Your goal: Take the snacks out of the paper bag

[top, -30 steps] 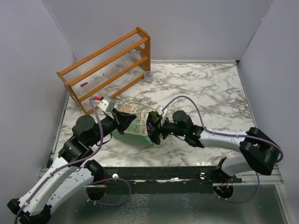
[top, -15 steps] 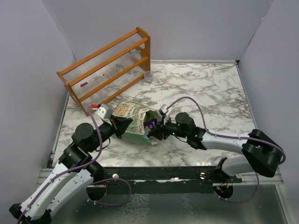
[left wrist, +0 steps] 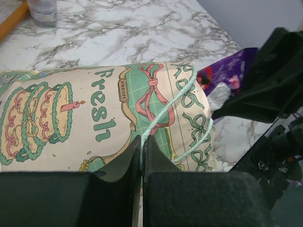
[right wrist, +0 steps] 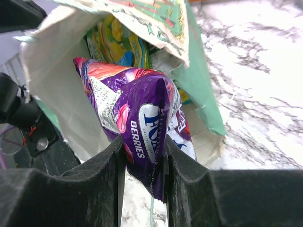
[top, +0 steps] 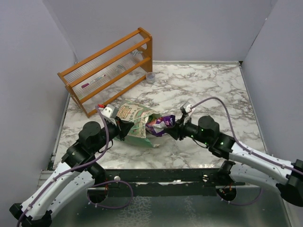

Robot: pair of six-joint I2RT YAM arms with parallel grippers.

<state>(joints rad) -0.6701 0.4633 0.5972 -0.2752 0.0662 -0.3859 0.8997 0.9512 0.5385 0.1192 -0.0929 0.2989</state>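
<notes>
The marble table [top: 213, 90] carries everything. At its far left an orange rack [top: 109, 66] is standing, well apart from the work and not part of the task.

The bag [top: 132, 119] is laid on its side near the left middle of the table, printed face up and mouth turned to the right. In this position its contents can be drawn out sideways, not lifted.

The left gripper [top: 124, 127] is placed at the left end of the bag. In the left wrist view its jaws are seen pressed fully together on the mint string [left wrist: 175, 99] handle. It is judged that the bag is pinned there so that it is not dragged along when a packet is pulled.

The right gripper [top: 174, 128] is placed just right of the mouth. Its jaws are narrowed on a purple packet [top: 158, 125], which is clamped by its lower end between the two fingers [right wrist: 184, 175]. Most of the packet is seen outside the mouth, and only its far end is at the opening. The foil is crinkly and thin, so an end grip is thought enough, though it could slip.

Inside the bag a yellow-green packet [right wrist: 118, 42] is visible, so more snacks are judged to remain.
</notes>
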